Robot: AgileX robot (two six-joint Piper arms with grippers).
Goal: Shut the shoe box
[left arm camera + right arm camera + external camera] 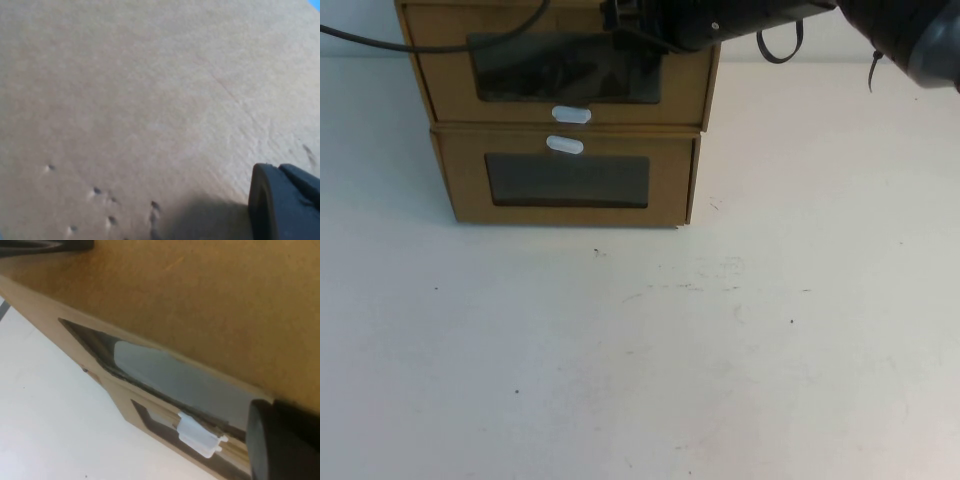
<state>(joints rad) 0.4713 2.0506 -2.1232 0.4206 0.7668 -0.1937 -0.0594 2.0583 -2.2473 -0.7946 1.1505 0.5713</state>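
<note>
The shoe box (560,90) is the upper of two stacked brown boxes at the table's far side. It has a dark window (565,68) with a white pull tab (571,114) below it. My right gripper (632,22) is low over the box top near its front edge. The right wrist view shows that gripper (280,440) beside the box top (210,300), the window (165,370) and the tab (199,436). My left gripper (285,205) is close against plain cardboard (140,100); in the high view only its cable (420,45) shows.
The lower brown box (568,180) has its white tab (565,145) above its window. The white table (640,350) stretches in front of the boxes. A dark part (45,245) lies on the box top's far side in the right wrist view.
</note>
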